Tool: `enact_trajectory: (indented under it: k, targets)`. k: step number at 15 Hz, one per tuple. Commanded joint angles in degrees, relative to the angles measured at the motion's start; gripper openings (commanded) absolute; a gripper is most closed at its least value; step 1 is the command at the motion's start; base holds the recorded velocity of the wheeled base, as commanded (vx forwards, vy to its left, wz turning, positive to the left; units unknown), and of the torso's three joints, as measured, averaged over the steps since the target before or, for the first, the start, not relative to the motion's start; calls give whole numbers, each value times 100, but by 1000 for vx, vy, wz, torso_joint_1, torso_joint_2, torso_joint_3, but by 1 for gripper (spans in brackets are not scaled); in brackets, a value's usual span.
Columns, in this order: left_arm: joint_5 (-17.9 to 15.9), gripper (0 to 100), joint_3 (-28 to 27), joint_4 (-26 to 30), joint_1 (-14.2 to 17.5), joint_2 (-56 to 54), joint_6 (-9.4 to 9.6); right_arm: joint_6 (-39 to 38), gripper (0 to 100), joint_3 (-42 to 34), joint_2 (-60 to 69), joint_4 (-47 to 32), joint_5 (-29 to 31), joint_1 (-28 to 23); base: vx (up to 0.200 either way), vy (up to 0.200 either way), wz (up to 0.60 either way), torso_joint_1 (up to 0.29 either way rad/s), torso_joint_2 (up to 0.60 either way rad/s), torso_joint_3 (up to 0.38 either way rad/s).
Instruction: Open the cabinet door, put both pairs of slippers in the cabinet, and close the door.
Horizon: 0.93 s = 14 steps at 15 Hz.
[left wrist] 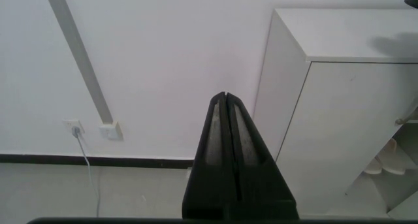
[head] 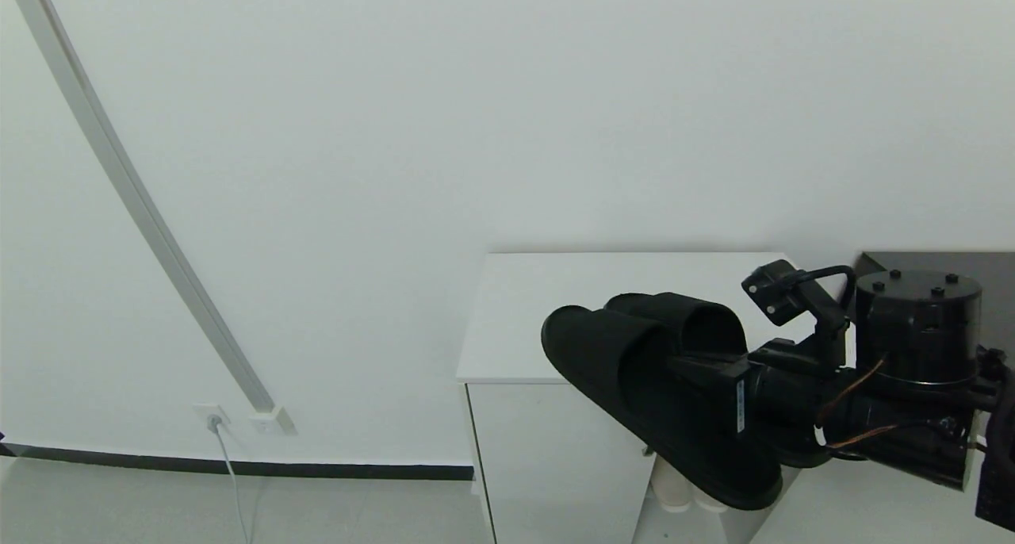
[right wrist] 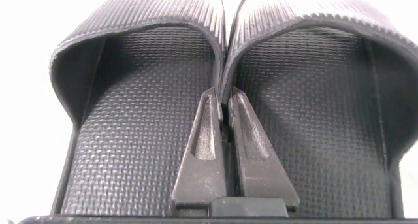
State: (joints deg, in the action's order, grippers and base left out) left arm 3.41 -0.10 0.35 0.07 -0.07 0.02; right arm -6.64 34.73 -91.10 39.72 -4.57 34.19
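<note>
Clamped right gripper [right wrist: 225, 96] on touching inner edges of black pair [head: 626, 362], at 4 o'clock in head view, in front of cabinet [head: 547, 306]. Had left gripper [left wrist: 225, 100] pressed shut, empty. Needed, likely: firm pinch, lower level entry, clear of white pair [left wrist: 385, 162].

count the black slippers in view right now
2. One black slipper and a second black slipper sit side by side, inner edges pinched in the right gripper, held in the air before the white cabinet. More could be hidden.
</note>
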Motion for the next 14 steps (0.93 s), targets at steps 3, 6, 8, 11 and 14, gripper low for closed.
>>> enact_trajectory:
  k: [3,6,8,11,14]
  targets:
    - [1,0,1,0,1,7,-2,5,0,-63,-57,27,-114,-124,-200,0,0,10,1,-1]
    - [1,0,1,0,1,7,-2,23,0,-89,-39,27,-114,-124,-200,0,0,-7,-2,2]
    - [1,0,1,0,1,7,-2,23,0,-89,-39,27,-114,-124,-100,0,0,4,1,1]
    - [1,0,1,0,1,7,-2,128,0,-124,-39,27,-114,-115,0,0,0,0,0,0]
    - [1,0,1,0,1,7,-2,137,0,-186,-39,27,-114,-97,0,0,0,0,0,0]
